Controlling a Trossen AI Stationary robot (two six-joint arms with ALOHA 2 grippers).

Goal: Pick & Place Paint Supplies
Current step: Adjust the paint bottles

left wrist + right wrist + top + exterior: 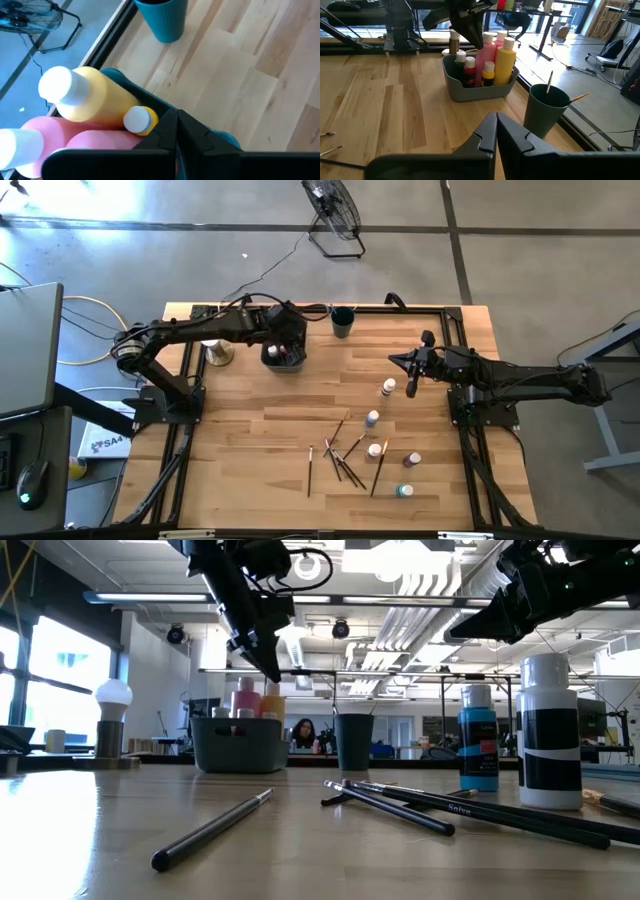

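The left claw [283,332] hangs just above the grey bin [477,86] at the back of the wooden counter [260,440], its fingers pressed together on nothing. In the bin stand a tall yellow squeeze bottle [505,62] and a tall pink squeeze bottle [486,59], both white-capped, with small paint bottles in front of them — a red one [469,73] and a yellow one [488,74] among them. Beside the bin, toward the right arm, a dark teal cup [342,322] holds a couple of brushes. On the bin's other side a white knob on a round tan base [215,353] sits near the counter's edge.

The right claw [412,368] is raised over the counter's right half, also shut and empty, well apart from the bin.

The supplies not in the bin lie toward the front. Small white-capped bottles [388,387] are spread in a loose line from just beside the right claw to the front edge — the nearest to the front is teal [404,491], another purple [412,461]. A scatter of thin dark-handled paintbrushes [345,460] lies crossed over one another between them and the middle of the counter. In the low view one brush [212,830] rests apart from the crossed cluster.
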